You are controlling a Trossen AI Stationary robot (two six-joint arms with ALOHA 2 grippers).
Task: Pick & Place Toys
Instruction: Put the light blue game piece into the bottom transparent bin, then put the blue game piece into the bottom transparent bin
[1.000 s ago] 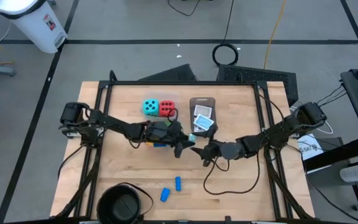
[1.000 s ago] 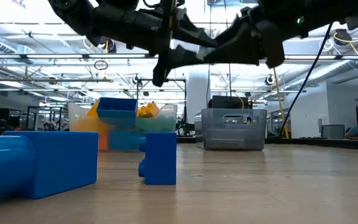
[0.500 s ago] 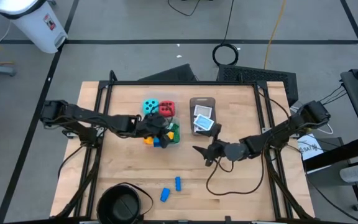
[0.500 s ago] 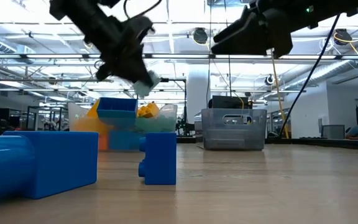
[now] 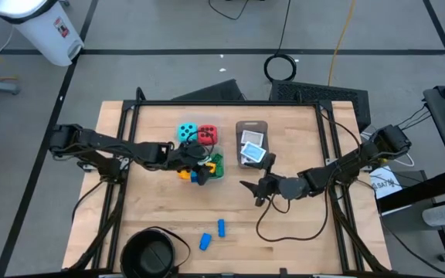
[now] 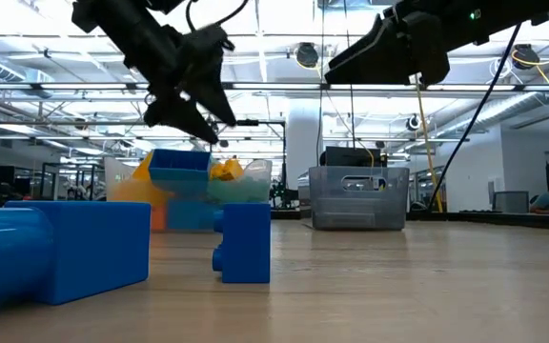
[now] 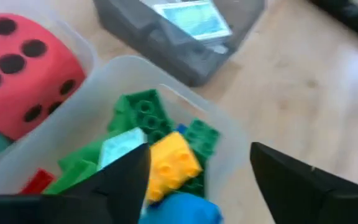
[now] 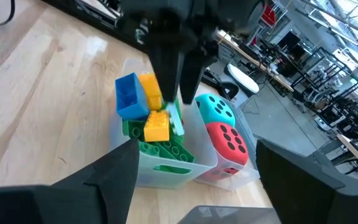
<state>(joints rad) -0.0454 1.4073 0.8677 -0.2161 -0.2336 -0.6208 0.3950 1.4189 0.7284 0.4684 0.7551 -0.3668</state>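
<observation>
Status of sorting, judged from the high view: largely done, not finished.

The clear plastic tub point(image 5: 204, 166) at centre frame holds a heap of small plastic bricks point(image 7: 160, 149) in green, yellow, blue and red. A pale teal block lies on top of that heap, directly under the left gripper point(image 5: 199, 161). That gripper hangs over the tub with its fingers spread wide and nothing between them; the block appears released into the tub.

The teal foam die point(image 5: 186, 133) and the red foam die point(image 5: 207, 134) sit side by side just above the tub in the frame, in their own clear container. The grey tray point(image 5: 252, 144), right of the dice, holds small white printed cards point(image 5: 253, 148).

Outstanding: two blue plastic bricks point(image 5: 213, 235) lie loose on the wooden table point(image 5: 307, 139), lower centre of the frame, near the round black bowl point(image 5: 150, 252).

The right gripper point(image 5: 251, 190) hovers right of centre, above bare table, fingers apart and empty. It is the arm nearer the loose bricks.
</observation>
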